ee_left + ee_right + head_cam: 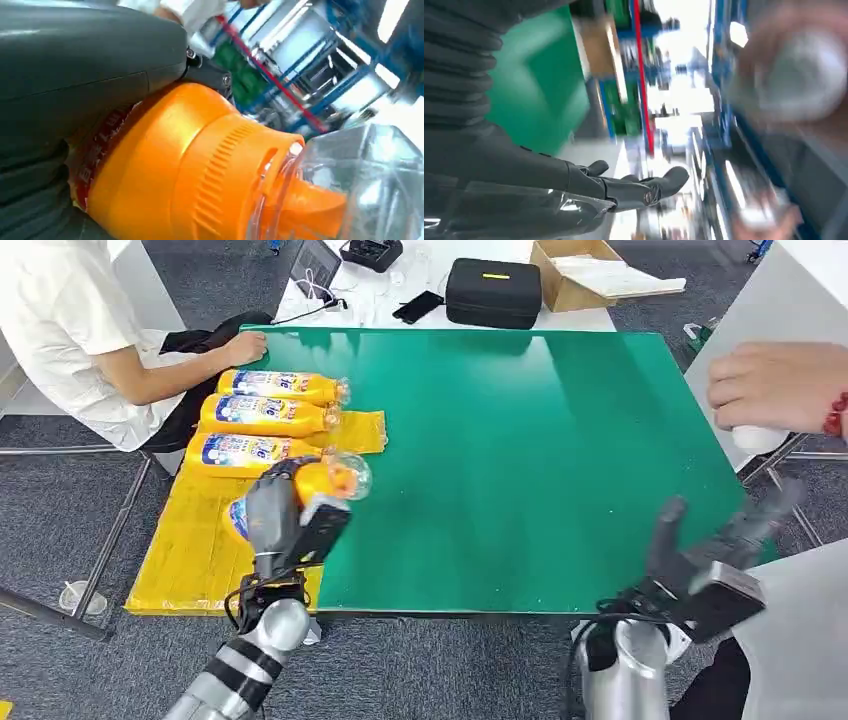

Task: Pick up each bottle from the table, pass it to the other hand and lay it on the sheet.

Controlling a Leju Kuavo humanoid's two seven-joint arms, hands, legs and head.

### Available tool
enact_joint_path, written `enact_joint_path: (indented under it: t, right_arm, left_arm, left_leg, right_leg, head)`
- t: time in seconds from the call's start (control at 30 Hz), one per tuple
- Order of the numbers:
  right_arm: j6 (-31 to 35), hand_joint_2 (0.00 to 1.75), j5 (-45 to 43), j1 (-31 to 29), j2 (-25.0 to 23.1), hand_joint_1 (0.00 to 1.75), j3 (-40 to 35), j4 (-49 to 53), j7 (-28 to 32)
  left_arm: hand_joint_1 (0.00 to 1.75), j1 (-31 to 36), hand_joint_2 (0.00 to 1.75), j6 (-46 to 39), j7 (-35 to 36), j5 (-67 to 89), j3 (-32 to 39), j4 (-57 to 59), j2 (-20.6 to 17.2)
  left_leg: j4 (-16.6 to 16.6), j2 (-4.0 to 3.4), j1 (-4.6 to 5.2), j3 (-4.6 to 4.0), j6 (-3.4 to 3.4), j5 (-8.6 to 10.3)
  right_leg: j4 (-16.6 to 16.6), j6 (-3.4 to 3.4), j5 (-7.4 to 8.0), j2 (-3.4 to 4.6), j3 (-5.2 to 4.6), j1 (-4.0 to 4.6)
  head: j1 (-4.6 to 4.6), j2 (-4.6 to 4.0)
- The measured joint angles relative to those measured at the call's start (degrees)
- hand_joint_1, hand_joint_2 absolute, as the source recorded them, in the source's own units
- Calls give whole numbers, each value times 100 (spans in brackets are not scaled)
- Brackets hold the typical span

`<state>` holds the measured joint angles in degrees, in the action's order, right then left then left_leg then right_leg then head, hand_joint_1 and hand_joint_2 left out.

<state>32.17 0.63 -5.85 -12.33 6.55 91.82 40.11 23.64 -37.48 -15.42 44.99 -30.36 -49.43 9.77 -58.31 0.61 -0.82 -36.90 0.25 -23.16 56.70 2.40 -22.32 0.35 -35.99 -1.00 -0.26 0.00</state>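
My left hand grips an orange bottle with a clear cap, held over the edge where the yellow sheet meets the green table. Up close in the left wrist view, the bottle's orange shoulder and clear cap sit against my grey hand. Three more orange bottles lie side by side on the sheet. At the table's near right corner my right hand is open, fingers spread and blurred; the same right hand holds nothing.
A seated person in white rests a hand at the table's far left corner. Another person's hand holds a white object at the right edge. A black case, a cardboard box and a phone lie on the white table behind.
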Motion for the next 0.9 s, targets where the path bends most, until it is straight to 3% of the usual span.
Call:
enact_joint_path:
  t: [0.2, 0.57, 0.6, 0.63, 0.7, 0.9]
  right_arm:
    - [-299, 175, 44, -148, -37, 0, -398, -675, 0]
    - [-666, 175, -7, -197, -39, 0, -601, -1156, -55]
    - [-708, 175, -22, -199, -39, 0, -616, -1189, -74]
    - [-747, 175, -31, -203, -39, 0, -636, -1221, -103]
    - [-800, 175, -35, -217, -39, 0, -660, -1294, -116]
    - [-876, 175, -39, -260, -39, 0, -684, -1436, -133]
  left_arm:
    - [175, 645, 175, 684, 664, 1076, -210, 1422, -197]
    - [175, 936, 175, 979, 979, 1133, -216, 2285, -319]
    - [112, 960, 175, 1045, 1031, 1155, -214, 2340, -323]
    - [70, 984, 175, 1127, 1101, 1181, -214, 2400, -326]
    - [7, 1027, 175, 1206, 1158, 1199, -212, 2486, -326]
    - [0, 1131, 175, 1819, 915, 667, 11, 2654, -317]
  left_leg:
    - [0, -2, 0, -2, 5, 6]
    - [0, 1, 0, -10, 5, 5]
    - [0, 1, 0, -10, 5, 5]
    - [0, 1, 0, -10, 5, 6]
    - [0, 0, 0, -9, 5, 6]
    - [0, 0, 0, -9, 5, 6]
  right_leg:
    - [3, 2, 2, -1, -3, 1]
    - [2, 2, 0, -1, -8, 0]
    - [2, 2, 0, -2, -8, 0]
    - [2, 2, 1, -1, -8, 1]
    - [3, 2, 1, -1, -8, 1]
    - [3, 2, 1, -1, -7, 1]
  head:
    - [0, 0]
    - [2, 2]
    - [2, 0]
    - [2, 0]
    - [0, 0]
    - [2, 0]
